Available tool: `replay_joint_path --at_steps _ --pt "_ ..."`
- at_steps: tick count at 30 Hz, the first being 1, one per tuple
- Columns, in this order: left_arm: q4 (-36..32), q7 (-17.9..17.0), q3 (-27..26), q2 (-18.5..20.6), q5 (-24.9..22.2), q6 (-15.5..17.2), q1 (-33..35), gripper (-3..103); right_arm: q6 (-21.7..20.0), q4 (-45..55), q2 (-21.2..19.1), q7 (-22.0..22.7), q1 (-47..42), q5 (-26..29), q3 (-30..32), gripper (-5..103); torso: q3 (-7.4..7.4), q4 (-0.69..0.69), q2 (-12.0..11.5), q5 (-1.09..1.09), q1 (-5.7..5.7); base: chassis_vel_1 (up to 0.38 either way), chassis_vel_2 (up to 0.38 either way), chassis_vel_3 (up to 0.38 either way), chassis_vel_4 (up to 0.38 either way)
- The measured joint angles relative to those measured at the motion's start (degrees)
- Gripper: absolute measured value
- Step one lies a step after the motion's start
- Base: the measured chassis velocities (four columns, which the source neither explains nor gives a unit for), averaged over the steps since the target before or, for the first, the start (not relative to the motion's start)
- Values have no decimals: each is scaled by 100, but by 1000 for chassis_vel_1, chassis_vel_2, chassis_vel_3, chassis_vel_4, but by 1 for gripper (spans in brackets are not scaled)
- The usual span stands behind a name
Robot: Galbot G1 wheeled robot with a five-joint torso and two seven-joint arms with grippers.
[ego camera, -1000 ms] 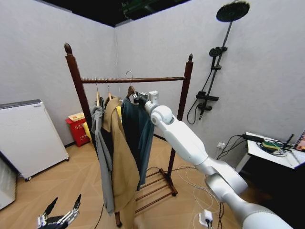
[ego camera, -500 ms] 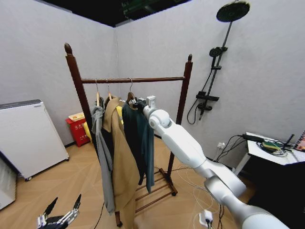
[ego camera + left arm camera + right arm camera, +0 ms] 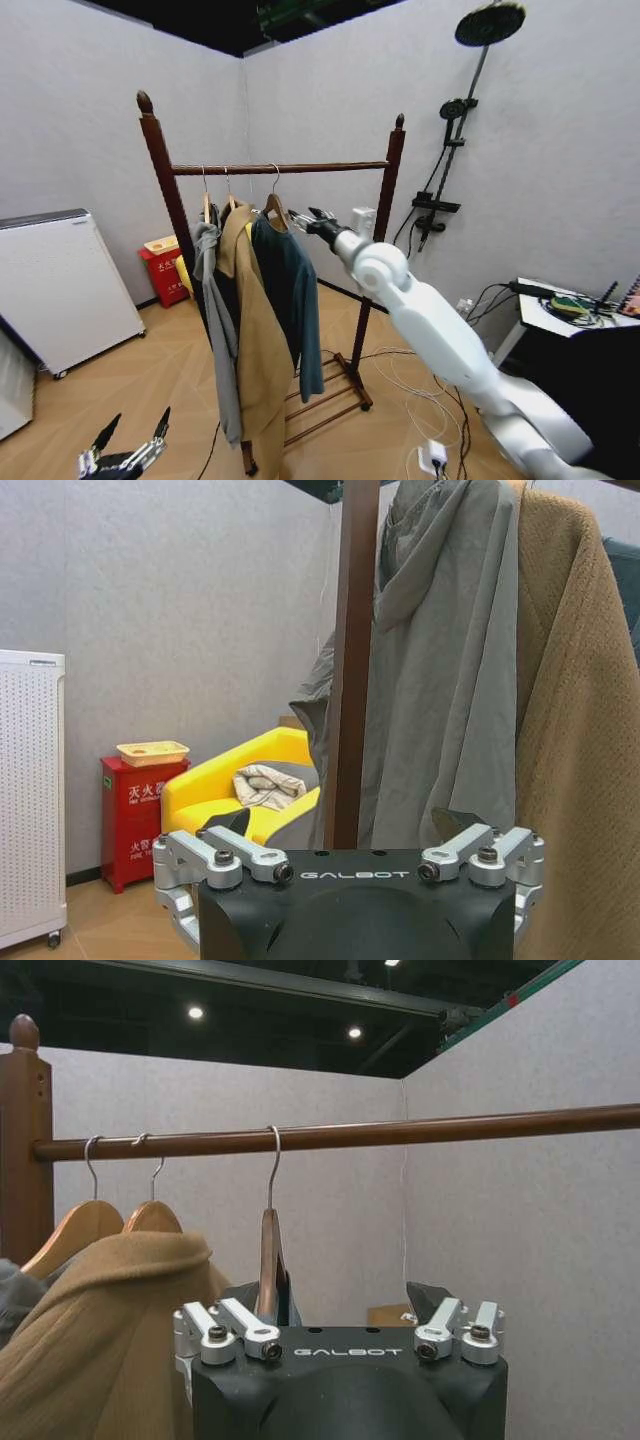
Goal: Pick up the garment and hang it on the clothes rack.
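Note:
The garment (image 3: 287, 290), a dark teal-blue shirt on a wooden hanger (image 3: 268, 1258), hangs by its metal hook (image 3: 272, 1165) from the bar (image 3: 300, 168) of the clothes rack (image 3: 160, 190). It is the rightmost of three hung pieces, beside the tan coat (image 3: 255, 340) and the grey jacket (image 3: 215, 320). My right gripper (image 3: 306, 217) is open just to the right of the hanger's shoulder, apart from it and holding nothing; in the right wrist view the right gripper (image 3: 340, 1310) faces the hanger. My left gripper (image 3: 125, 450) hangs open and low at the left, near the rack post (image 3: 350, 660).
A white cabinet (image 3: 60, 285) and a red box (image 3: 165, 270) stand at the left wall, with a yellow seat (image 3: 240, 790) behind the rack. A black shower stand (image 3: 450, 150) is on the right wall. A desk (image 3: 575, 315) and loose floor cables (image 3: 420, 400) lie at the right.
My right gripper has let go of the hanger and drawn back to the right. The garment's hook now rests on the bar and the shirt hangs on its own.

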Motion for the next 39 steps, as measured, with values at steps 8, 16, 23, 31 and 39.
replay_joint_path --at_steps 8,16,23,31,39 --pt "0 0 0 0 0 0 0 100 214 1038 -184 -282 -3052 -1649 1392 100 0 -3 0 1 -1 0 0 0 0" --pt "0 0 0 0 0 0 0 100 837 591 928 -367 -4248 -3417 2234 100 1 1 0 -2 1 0 0 0 0" --pt "0 0 0 0 0 0 0 100 1825 396 1856 -1021 -5281 -4936 3172 100 1 -2 0 -2 0 0 0 0 0" --pt "0 -1 0 0 0 0 0 100 2166 509 2095 -1154 -5905 -4854 3576 100 0 -1 0 -2 1 -45 -45 -41 -52" --pt "0 -1 0 0 0 0 0 100 2213 667 2137 -1153 -6003 -4859 3505 100 2 0 -1 -1 3 -63 -105 -91 -66"
